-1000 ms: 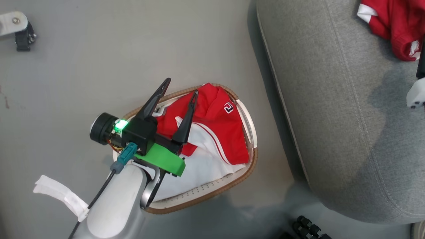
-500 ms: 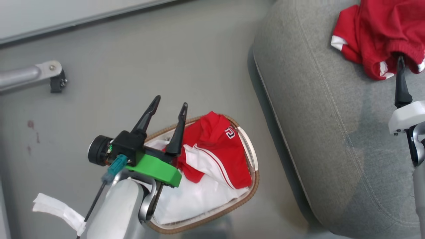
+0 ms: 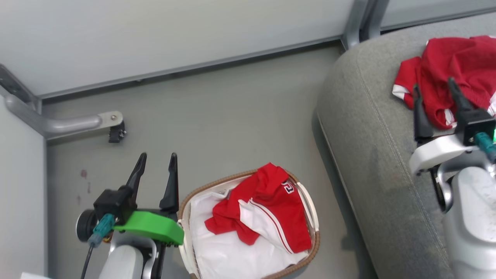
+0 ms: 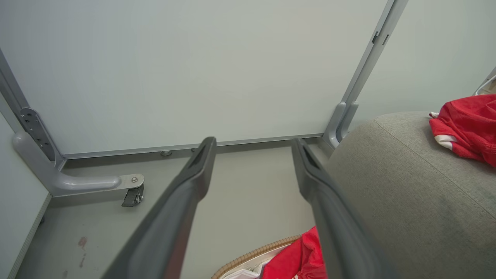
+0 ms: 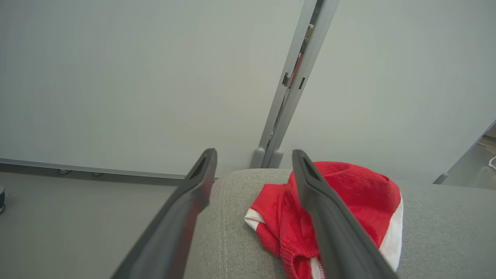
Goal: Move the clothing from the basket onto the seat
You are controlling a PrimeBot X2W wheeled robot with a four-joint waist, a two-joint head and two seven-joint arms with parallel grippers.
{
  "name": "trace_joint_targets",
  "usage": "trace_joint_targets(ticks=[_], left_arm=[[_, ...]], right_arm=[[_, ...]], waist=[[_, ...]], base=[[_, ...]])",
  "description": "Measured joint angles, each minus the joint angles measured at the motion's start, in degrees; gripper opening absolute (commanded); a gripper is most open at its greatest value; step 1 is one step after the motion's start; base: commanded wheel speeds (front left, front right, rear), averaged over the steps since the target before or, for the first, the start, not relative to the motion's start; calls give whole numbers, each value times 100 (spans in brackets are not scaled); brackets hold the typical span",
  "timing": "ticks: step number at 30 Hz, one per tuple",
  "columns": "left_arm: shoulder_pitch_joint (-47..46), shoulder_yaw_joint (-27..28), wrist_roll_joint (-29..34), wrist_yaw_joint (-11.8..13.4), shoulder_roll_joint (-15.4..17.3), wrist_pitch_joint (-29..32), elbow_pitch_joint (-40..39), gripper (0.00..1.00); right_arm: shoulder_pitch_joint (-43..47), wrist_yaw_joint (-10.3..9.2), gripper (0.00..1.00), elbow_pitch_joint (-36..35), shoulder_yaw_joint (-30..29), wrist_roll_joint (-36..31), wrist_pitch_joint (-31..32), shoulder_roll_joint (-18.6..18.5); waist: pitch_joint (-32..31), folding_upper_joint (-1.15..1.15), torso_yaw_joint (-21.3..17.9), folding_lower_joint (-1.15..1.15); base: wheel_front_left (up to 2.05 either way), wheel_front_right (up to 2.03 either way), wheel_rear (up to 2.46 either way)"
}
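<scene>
Open floor (image 3: 232,116) between basket (image 3: 228,178) and seat (image 3: 368,155), caster bracket (image 3: 89,123) obstructing far left

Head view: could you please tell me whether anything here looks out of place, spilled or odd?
A few small reddish marks stain the floor left of the left gripper; they look like dried spots, though I cannot tell what. Nothing else stands out.

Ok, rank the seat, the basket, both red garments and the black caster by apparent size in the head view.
1. seat
2. basket
3. red garment in the basket and red garment on the seat: they look alike and the second is cropped by the frame edge, so they are left unranked
4. black caster
</scene>
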Motion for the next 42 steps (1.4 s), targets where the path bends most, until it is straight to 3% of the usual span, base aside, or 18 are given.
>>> trace_joint_targets(ticks=[10,21,42], left_arm=[[672,616,-5,14,-47,0,-20,100],[905,655,-214,23,-56,0,-56,100],[1015,630,-252,65,-58,0,-38,100]], right_arm=[[932,0,100,-327,137,211,0,561],[1614,0,100,-321,684,757,0,588],[1870,0,100,-305,838,982,0,586]], waist=[[-534,0,416,0],[-809,0,673,0],[-890,0,657,0]], base=[[0,0,0],[0,0,0],[0,0,0]])
